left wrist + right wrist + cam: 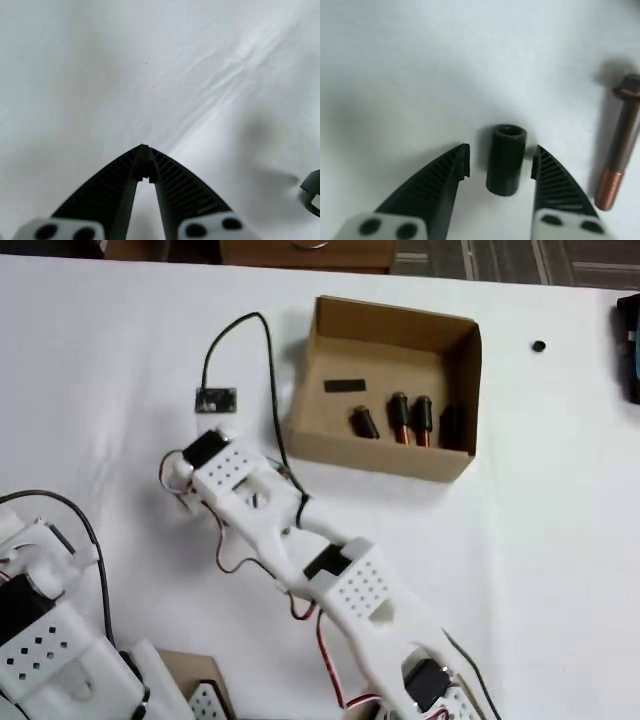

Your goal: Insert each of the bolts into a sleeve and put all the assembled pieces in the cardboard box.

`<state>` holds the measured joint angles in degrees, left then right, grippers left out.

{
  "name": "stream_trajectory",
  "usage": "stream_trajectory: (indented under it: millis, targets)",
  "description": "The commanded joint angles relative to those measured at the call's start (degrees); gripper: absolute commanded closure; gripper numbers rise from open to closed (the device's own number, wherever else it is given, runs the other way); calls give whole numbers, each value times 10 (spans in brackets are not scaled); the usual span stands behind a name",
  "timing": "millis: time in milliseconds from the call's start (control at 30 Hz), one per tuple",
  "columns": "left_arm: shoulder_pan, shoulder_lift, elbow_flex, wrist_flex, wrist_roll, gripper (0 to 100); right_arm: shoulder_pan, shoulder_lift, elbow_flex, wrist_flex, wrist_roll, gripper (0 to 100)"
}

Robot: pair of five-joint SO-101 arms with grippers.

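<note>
The cardboard box (370,455) is set open-topped on the desk (540,540). A row of pieces (400,418) is seen on its floor: one dark, two with copper shanks showing. A dark shape (451,425) in the shadowed corner cannot be identified. A flat black strip (344,386) is also seen on the box floor.

The right claw (500,162) is spread wide, nothing gripped. A black sleeve (506,159) is laid on the desk between its fingers, with a gap visible on each side. A copper bolt (619,165) is laid outside one finger, apart from the sleeve, head away from the claw.

The left claw (144,150) is closed tip to tip, nothing held, with bare desk beyond it.
</note>
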<state>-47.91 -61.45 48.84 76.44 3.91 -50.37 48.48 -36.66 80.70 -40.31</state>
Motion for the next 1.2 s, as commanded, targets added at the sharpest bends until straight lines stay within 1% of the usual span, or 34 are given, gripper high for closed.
stream_trajectory:
  millis: [0, 100, 133, 167, 267, 333, 433, 567, 833, 933, 1000, 1067, 1167]
  targets:
    - [0, -4, -12, -10, -4, 978, -4, -5, -18, 18, -4, 800]
    - [10, -4, -12, -7, -4, 978, -3, 0, -18, 17, -4, 804]
    - [12, -4, -12, -7, -4, 978, -3, 2, -20, 17, -4, 819]
    - [15, -4, -12, -7, -4, 978, -3, 6, -20, 17, -4, 848]
    - [18, -4, -12, -6, -3, 978, -1, 12, -20, 17, -4, 991]
    - [18, -4, -12, -6, -3, 978, 0, 13, -20, 17, -4, 964]
    - [24, -4, -12, -8, -3, 978, 0, 9, -21, 18, -3, 978]
    - [64, -2, -12, -6, -1, 978, 1, 6, -22, 22, 2, 978]
    - [156, -1, -15, -7, 1, 978, 56, -89, -110, 110, 4, 978]
    - [180, -1, -15, -9, 4, 978, 79, -122, -139, 135, 31, 978]
    - [187, -1, -15, -9, 22, 978, 93, -145, -156, 149, 39, 978]
    - [197, -1, -15, -9, 34, 978, 108, -170, -168, 154, 47, 978]
    - [218, -1, -14, -9, 34, 978, 127, -215, -183, 156, 68, 978]
